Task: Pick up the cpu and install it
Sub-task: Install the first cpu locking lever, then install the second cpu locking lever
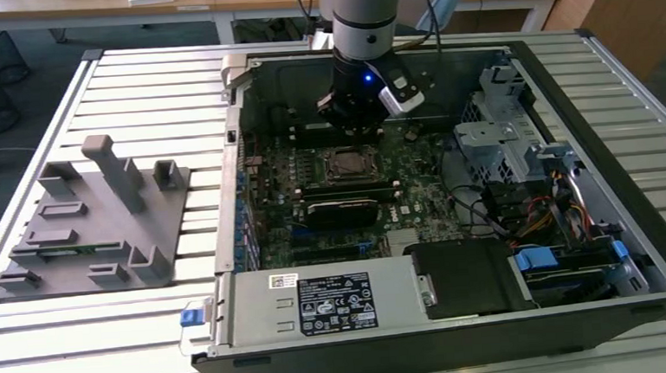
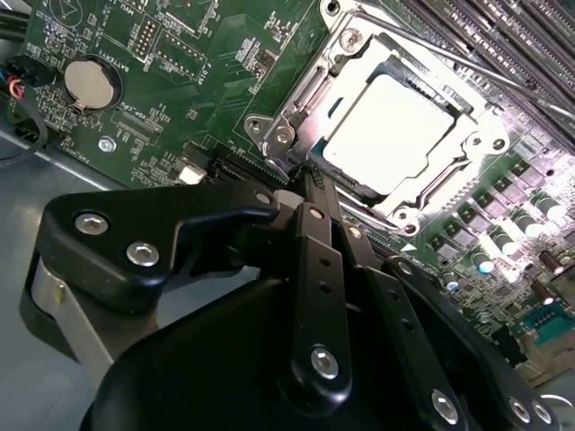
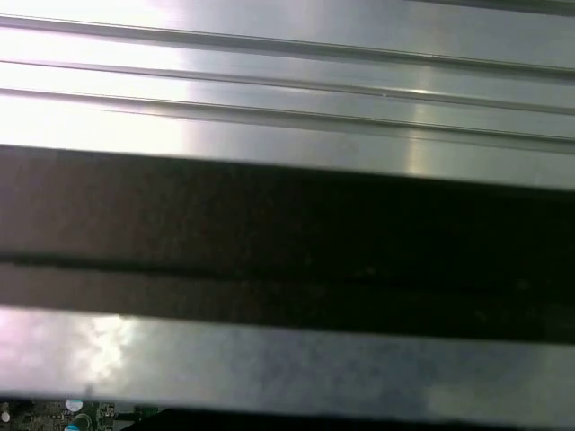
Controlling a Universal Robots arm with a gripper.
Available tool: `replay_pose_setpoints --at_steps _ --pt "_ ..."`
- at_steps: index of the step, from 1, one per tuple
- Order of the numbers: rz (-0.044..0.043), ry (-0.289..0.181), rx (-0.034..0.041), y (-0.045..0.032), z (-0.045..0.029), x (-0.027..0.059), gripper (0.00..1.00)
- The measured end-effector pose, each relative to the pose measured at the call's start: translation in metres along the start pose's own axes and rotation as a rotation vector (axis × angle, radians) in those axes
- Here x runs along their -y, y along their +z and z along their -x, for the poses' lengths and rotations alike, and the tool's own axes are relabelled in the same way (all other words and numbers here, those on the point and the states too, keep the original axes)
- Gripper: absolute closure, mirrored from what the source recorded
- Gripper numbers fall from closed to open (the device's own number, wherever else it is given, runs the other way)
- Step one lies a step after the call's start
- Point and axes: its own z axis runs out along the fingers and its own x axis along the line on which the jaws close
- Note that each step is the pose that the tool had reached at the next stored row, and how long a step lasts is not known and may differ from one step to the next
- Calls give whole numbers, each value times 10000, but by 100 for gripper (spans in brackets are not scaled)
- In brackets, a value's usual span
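The cpu (image 2: 386,135) lies flat in the motherboard socket (image 2: 286,126), its silvery top bright inside the metal frame. In the exterior view it is a small grey square (image 1: 344,161) in the middle of the board. My gripper (image 2: 310,177) hangs just above the board beside one edge of the socket, its black fingers (image 2: 314,235) drawn together with nothing between them. From the exterior view, the gripper (image 1: 351,133) sits inside the open computer case (image 1: 649,245), just behind the socket.
A grey plastic holder block (image 1: 92,218) with upright posts stands on the slatted metal table (image 1: 142,94) at the exterior view's left. Inside the case are a drive cage (image 1: 503,137), coloured cables (image 1: 543,217) and a labelled metal box (image 1: 317,304) at the front.
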Motion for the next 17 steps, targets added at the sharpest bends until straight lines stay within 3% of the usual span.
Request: replay_pose_setpoints --at_steps 17 --pt "-1 -1 -1 -3 -3 75 89"
